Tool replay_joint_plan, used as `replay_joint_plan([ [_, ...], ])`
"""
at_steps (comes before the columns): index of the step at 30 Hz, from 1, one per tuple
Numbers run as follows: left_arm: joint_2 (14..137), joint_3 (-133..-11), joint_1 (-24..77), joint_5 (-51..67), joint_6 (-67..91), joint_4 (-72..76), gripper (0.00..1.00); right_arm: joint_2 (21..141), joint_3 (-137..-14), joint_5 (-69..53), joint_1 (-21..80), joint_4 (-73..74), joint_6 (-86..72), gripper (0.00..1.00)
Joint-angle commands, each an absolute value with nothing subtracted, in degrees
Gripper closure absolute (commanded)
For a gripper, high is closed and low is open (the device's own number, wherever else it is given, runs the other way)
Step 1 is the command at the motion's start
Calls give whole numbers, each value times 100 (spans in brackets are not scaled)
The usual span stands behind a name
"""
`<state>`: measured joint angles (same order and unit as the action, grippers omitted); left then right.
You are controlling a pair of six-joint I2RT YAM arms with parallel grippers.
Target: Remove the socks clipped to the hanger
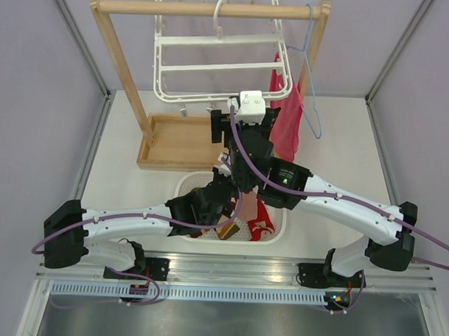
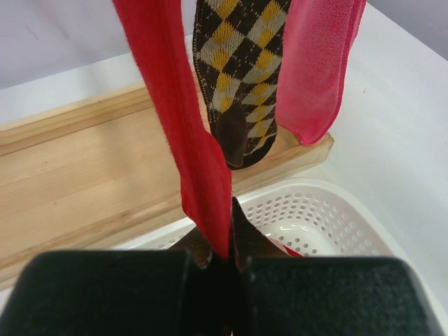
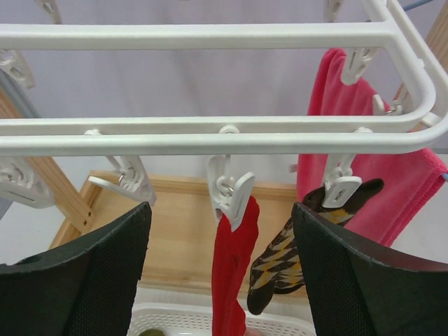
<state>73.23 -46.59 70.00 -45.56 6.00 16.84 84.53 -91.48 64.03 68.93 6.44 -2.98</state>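
left arm (image 1: 126, 225) reaches inward, wrist apparently under right arm (image 1: 348, 205) | left claw (image 2: 222, 239) pinched onto red sock (image 2: 199, 161) | right claw (image 3: 221, 224) fingers spread wide, aimed level

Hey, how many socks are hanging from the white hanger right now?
2. A red sock hangs from a clip, its lower end pinched in the left fingers. A brown-and-yellow diamond sock hangs from the next clip rightward. More could be hidden.

Red sock (image 2: 183, 133) tip seemingly inside hand (image 2: 224, 243)
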Motion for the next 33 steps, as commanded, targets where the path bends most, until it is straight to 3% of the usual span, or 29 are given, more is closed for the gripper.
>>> replay_joint_plan([
  [1, 7339, -4896, 7084, -4676, 352, 1854, 98, 8674, -9562, 7013, 6934, 528, 174, 15],
  [8, 7277, -4860, 7207, -4667, 352, 1898, 98, 8947, -9809, 7453, 6917, 431, 316, 14],
  [11, 7277, -4843, 7268, -4684, 352, 1916, 98, 9061, -9940, 7523, 6882, 396, 395, 18],
  [17, 7225, -4816, 7304, -4720, 352, 1916, 98, 9263, -10081, 7664, 6812, 334, 518, 59],
  [18, 7199, -4799, 7304, -4720, 369, 1916, 98, 9272, -10081, 7681, 6803, 325, 510, 76],
  [23, 7137, -4746, 7321, -4720, 369, 1907, 98, 9316, -10072, 7717, 6750, 299, 518, 99],
  [31, 7163, -4667, 7321, -4737, 431, 1907, 98, 9185, -9967, 7603, 6697, 211, 501, 99],
  [33, 7181, -4684, 7321, -4711, 448, 1907, 98, 9158, -9967, 7541, 6688, 211, 440, 85],
])
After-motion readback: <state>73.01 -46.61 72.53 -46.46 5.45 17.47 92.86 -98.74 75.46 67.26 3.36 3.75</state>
